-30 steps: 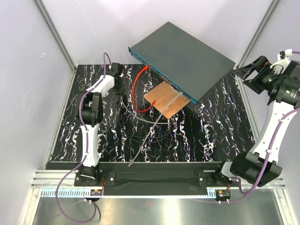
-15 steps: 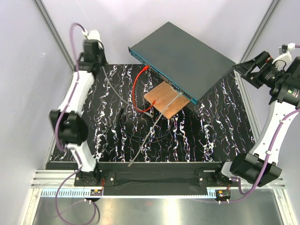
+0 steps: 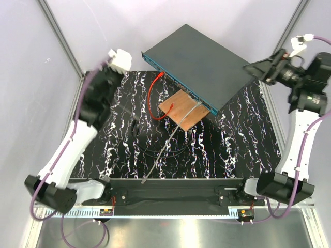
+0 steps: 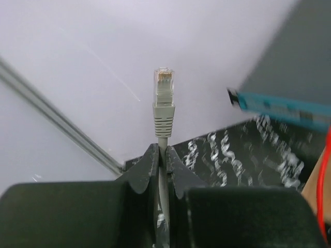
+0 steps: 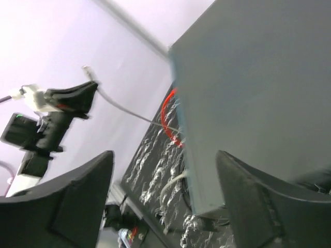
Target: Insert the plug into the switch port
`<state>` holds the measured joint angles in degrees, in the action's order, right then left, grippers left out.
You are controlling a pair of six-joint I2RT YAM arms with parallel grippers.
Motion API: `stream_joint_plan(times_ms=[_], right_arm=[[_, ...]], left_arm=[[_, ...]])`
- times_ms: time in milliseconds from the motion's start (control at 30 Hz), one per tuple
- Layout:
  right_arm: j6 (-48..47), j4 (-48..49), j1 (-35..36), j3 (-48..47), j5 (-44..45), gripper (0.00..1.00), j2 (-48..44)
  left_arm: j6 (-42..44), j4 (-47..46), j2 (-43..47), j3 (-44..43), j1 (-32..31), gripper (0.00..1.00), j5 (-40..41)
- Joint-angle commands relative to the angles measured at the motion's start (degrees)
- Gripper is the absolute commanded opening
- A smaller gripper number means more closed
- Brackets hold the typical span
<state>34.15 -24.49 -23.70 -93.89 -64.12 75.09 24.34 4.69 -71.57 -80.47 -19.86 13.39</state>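
Left gripper (image 4: 162, 155) pinches the grey cable (image 4: 163, 144) just below its clear-tipped grey plug (image 4: 164, 85), so the plug juts free ahead, ready to push in. It's up by the white wall (image 4: 77, 62), well apart from the flat dark grey metal switch (image 3: 207, 59). Open air lies towards the blue-teal socket face (image 4: 282, 106). Right gripper (image 5: 164, 160) gapes wide, empty, near the switch's right corner, perhaps to brace it.

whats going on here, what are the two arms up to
The left gripper is shut on a grey cable, with its plug sticking out in front, held in the air to the left of the switch. The plug is not yet in any port. The right gripper is open and empty, near the switch's right corner.
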Motion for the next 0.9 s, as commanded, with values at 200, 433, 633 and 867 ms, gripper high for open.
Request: stream_joint_plan(times_ms=[200, 433, 633, 867], right_arm=[[-6.4, -4.8, 26.6, -4.9, 1.5, 0.77, 3.7], [-6.7, -3.4, 41.7, -12.1, 3.5, 0.74, 11.2], [-10.4, -3.3, 51.3, -15.5, 3.2, 0.69, 15.3], [-12.9, -5.4, 58.8, -16.8, 3.9, 0.67, 18.9]], left_arm=[[37.0, -20.1, 20.0, 25.9, -14.7, 0.0, 0.1], [67.3, -46.0, 26.0, 43.1, -21.4, 0.0, -1.5], [80.2, -54.6, 27.8, 49.0, -23.3, 0.0, -8.5], [85.3, -56.1, 28.7, 53.2, -26.7, 0.0, -13.0]])
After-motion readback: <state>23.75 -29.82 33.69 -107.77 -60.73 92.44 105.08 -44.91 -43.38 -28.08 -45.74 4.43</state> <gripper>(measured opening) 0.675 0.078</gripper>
